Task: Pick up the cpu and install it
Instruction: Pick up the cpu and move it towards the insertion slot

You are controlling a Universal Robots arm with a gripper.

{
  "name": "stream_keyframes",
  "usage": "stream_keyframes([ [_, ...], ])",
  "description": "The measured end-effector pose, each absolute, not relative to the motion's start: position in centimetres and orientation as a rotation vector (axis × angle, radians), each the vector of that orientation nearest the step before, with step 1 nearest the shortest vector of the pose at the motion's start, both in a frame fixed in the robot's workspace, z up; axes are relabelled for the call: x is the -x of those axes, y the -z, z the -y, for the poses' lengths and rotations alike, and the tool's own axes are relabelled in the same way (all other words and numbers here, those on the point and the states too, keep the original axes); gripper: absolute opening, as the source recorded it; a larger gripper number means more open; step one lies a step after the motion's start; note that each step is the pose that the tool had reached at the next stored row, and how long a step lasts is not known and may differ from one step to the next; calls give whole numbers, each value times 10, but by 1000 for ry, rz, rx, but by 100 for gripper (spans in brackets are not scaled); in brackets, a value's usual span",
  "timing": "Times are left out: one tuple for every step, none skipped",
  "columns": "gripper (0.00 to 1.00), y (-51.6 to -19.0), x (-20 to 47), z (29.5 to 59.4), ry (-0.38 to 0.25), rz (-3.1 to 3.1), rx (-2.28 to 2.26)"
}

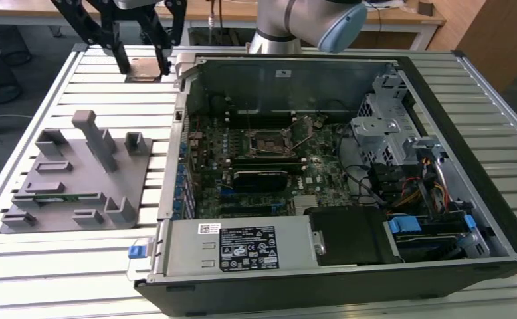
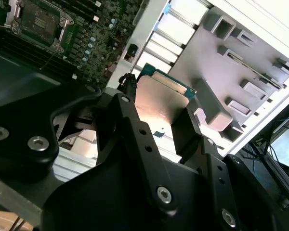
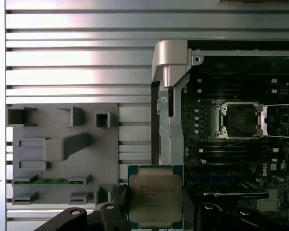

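The cpu (image 1: pixel 142 69) is a small square chip with a silvery metal top and a green rim. My gripper (image 1: pixel 143 64) is shut on it, one black finger on each side. It hangs over the slatted table at the far end, on the exterior view's left of the open computer case. In the first wrist view the cpu (image 3: pixel 155 197) sits between the fingers (image 3: pixel 116 208); the second wrist view shows the cpu (image 2: pixel 161 103) from close up. The motherboard socket (image 1: pixel 265 141) inside the case stands open and bare, also seen as the socket (image 3: pixel 238 120) in the first wrist view.
A grey plastic tray (image 1: pixel 81 176) with upright holders lies on the exterior view's left of the case and carries a thin green memory stick (image 1: pixel 64 197). The case wall (image 1: pixel 181 100) rises between gripper and motherboard. A power supply (image 1: pixel 240 246) and drive cage (image 1: pixel 391 133) fill the case's other sides.
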State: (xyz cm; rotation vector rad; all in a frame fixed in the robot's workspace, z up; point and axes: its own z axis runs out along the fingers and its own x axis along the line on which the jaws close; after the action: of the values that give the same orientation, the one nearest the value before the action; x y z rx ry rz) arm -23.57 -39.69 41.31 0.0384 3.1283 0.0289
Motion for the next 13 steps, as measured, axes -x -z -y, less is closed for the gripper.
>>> stream_keyframes([
  [54, -413, 233, 397, -29, -3128, -38],
  [54, -413, 230, 397, -29, -3128, -38],
  [54, -413, 227, 397, -29, -3128, -38],
  [54, -413, 223, 397, -29, -3128, -38],
  [54, -413, 220, 397, -29, -3128, -38],
  [54, -413, 216, 397, -29, -3128, -38],
  [54, -413, 213, 397, -29, -3128, -38],
  [54, -413, 210, 397, -29, -3128, -38],
  [54, -413, 208, 397, -29, -3128, -38],
  [54, -413, 205, 397, -29, -3128, -38],
  [54, -413, 203, 397, -29, -3128, -38],
  [54, -413, 200, 397, -29, -3128, -38],
  [54, -413, 197, 397, -29, -3128, -38],
])
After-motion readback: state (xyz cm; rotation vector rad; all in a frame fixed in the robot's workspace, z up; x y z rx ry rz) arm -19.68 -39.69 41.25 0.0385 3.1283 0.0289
